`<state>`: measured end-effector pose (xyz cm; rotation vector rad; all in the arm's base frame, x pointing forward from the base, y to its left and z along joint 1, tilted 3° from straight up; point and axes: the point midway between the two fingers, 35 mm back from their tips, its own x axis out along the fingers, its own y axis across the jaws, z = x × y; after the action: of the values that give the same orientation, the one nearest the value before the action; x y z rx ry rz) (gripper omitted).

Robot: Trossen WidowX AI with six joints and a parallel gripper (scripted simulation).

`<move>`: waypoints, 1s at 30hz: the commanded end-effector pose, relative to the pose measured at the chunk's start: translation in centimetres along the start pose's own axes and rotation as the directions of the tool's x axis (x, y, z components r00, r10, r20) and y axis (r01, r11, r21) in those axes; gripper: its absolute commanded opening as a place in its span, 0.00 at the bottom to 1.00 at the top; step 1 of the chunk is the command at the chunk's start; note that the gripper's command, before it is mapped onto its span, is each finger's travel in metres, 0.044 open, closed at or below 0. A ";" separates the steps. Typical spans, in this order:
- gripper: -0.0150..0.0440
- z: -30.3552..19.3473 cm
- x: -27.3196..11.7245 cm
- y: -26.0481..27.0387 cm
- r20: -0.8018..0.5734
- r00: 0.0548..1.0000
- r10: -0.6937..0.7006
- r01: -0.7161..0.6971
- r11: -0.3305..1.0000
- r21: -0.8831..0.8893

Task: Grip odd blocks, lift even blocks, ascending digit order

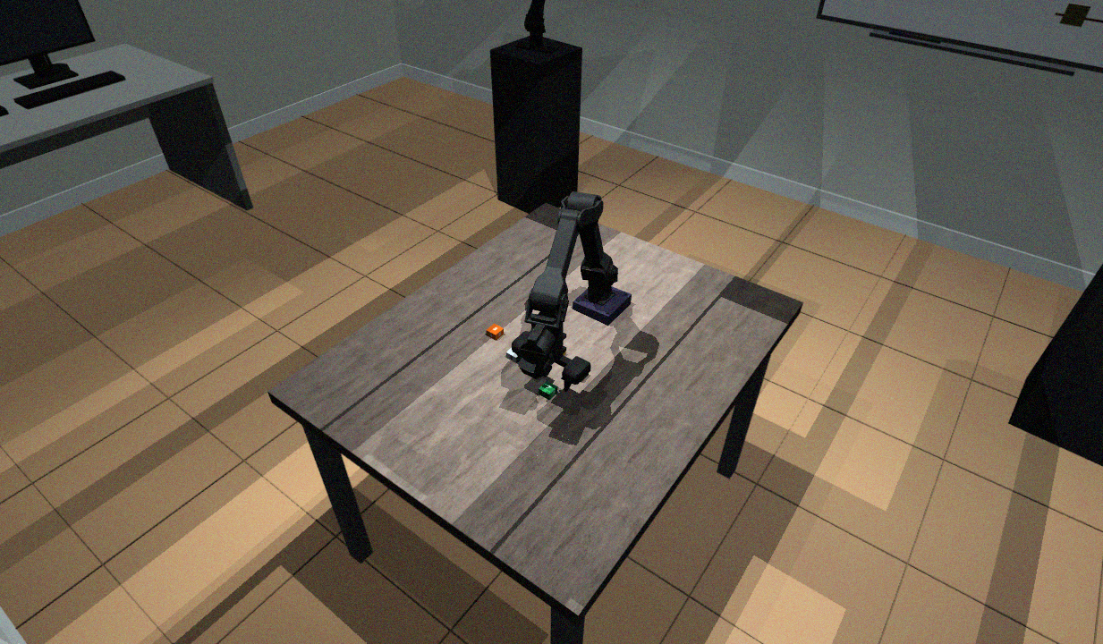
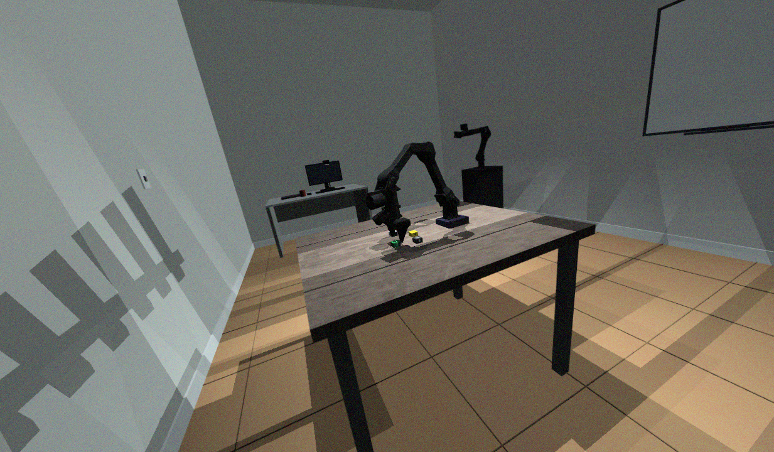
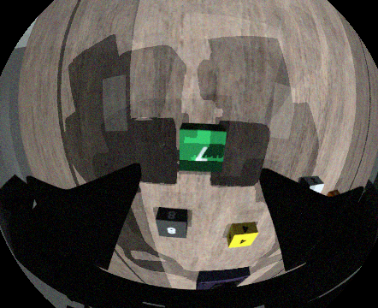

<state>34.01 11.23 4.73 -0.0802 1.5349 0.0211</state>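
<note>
The green block [image 1: 547, 390] [image 2: 395, 243] [image 3: 202, 147] shows a 7 and rests on the table. My gripper [image 2: 397, 236] [image 3: 202, 173] is open, pointing down, a little above the green block, with a finger out to either side and a gap at both sides. A dark grey block [image 2: 417, 240] [image 3: 172, 222] shows an 8. A yellow block [image 2: 413, 232] [image 3: 243, 234] shows a 4. A white block [image 1: 512, 352] [image 3: 313, 184] is partly hidden by the arm or finger, its digit unclear. An orange block [image 1: 495, 330] [image 3: 333, 193] is mostly hidden in the wrist view; its digit is unreadable.
The arm's dark base [image 1: 602, 305] [image 2: 452, 220] [image 3: 223, 278] stands on the wooden table [image 1: 427, 448] [image 2: 355, 280], behind the dark grey and yellow blocks as seen from the green one. Hard shadows of the arm fall across the table around the green block.
</note>
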 end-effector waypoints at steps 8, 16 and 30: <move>0.67 0.4 -7.7 0.1 0.022 1.000 0.001 -0.001 1.000 0.001; 0.46 0.2 -9.7 0.0 0.022 1.000 0.001 -0.001 1.000 0.001; 0.46 -8.0 -9.4 2.5 0.015 1.000 0.004 -0.004 1.000 0.000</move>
<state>26.80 13.46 13.96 -0.0868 1.5286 0.0307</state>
